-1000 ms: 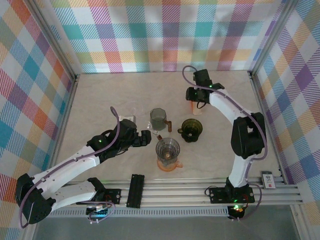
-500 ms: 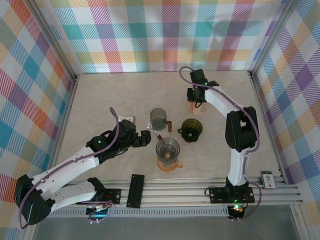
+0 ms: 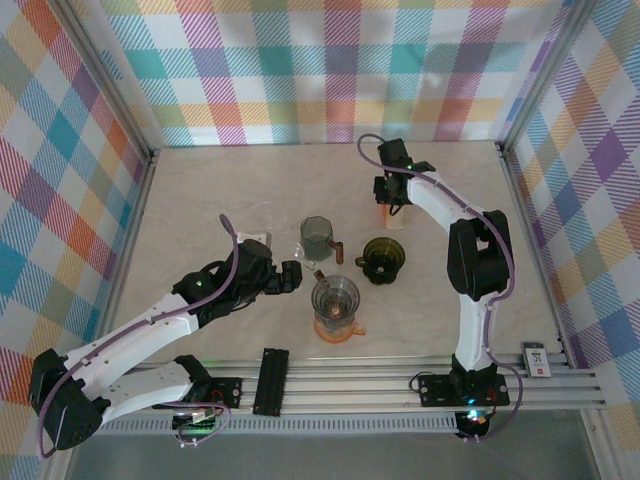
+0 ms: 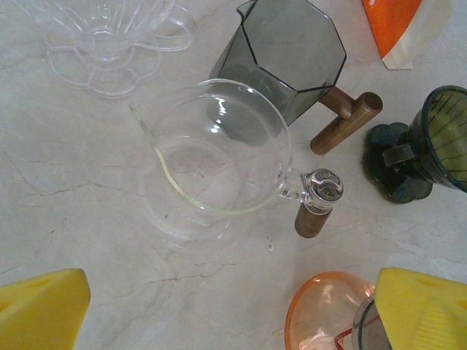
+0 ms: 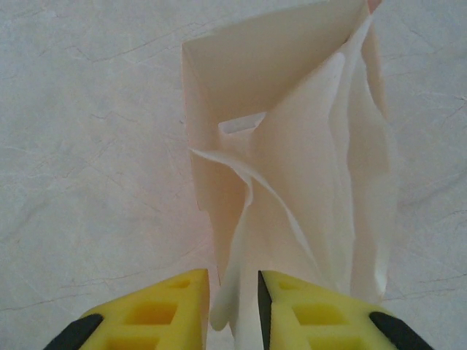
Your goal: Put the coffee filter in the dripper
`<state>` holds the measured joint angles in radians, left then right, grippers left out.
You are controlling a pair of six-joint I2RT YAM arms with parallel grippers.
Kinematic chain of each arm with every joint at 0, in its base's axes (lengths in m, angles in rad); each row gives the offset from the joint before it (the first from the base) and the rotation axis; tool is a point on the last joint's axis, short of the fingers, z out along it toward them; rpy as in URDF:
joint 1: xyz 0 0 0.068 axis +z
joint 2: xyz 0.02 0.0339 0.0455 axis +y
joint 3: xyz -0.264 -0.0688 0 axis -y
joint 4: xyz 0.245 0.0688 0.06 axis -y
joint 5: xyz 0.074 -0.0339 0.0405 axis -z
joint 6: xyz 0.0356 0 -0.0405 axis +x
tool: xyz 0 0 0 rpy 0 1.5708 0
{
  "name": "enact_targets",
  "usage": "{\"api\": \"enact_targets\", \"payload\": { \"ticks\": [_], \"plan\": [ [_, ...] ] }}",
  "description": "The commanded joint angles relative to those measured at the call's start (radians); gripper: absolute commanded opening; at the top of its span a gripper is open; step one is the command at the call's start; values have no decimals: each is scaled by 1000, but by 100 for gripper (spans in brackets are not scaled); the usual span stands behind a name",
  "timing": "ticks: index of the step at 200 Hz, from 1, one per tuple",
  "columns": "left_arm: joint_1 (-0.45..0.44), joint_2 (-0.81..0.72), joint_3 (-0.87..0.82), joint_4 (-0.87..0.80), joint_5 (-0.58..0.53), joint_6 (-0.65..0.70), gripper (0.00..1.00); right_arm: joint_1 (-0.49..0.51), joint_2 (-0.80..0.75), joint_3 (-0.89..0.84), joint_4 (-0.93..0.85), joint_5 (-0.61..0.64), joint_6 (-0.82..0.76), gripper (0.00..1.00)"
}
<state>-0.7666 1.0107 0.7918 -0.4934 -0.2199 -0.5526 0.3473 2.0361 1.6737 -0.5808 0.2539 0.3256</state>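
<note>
Coffee filter (image 5: pixel 292 168): white, folded paper, at the back of the table (image 3: pixel 200 200), right of centre, a short way behind the green dripper (image 3: pixel 383 258).
Right gripper (image 5: pixel 233 306): over the filter, jaws close together on either side of its lower edge; whether they pinch the paper, cannot tell.
Left gripper (image 4: pixel 233 313): jaws wide apart, holding nothing, above a glass jug (image 4: pixel 219 153).
Grey jug (image 4: pixel 288 58): just behind the glass jug.
Clear dripper (image 4: pixel 109 36): beside the grey jug.

Left arm (image 3: pixel 150 325) stretched low toward centre, jaws wide apart, right arm (image 3: pixel 470 262) reaching far back, jaws nearly together
</note>
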Motion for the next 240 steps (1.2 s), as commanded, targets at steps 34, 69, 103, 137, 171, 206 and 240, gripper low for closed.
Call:
{"api": "enact_targets", "payload": {
  "ticks": [34,69,103,137,171,206,240],
  "plan": [
    [9,14,5,18,5,6,100,-2,-15,4,5,21,4,23],
    [9,13,5,16,9,3,100,-2,-10,6,6,26,0,16],
    [9,14,7,14,13,0,100,-2,-20,2,2,33,-5,10],
    [9,14,12,13,26,-4,100,-3,-37,-13,6,28,-16,0],
    [9,-5,14,3,31,-9,100,-2,-65,-45,23,15,-35,0],
    [10,-13,10,2,24,-20,100,-2,-97,-74,33,9,-66,0],
    [10,-8,16,-2,26,-22,100,-2,-146,-102,44,-12,-76,0]
  ]
}}
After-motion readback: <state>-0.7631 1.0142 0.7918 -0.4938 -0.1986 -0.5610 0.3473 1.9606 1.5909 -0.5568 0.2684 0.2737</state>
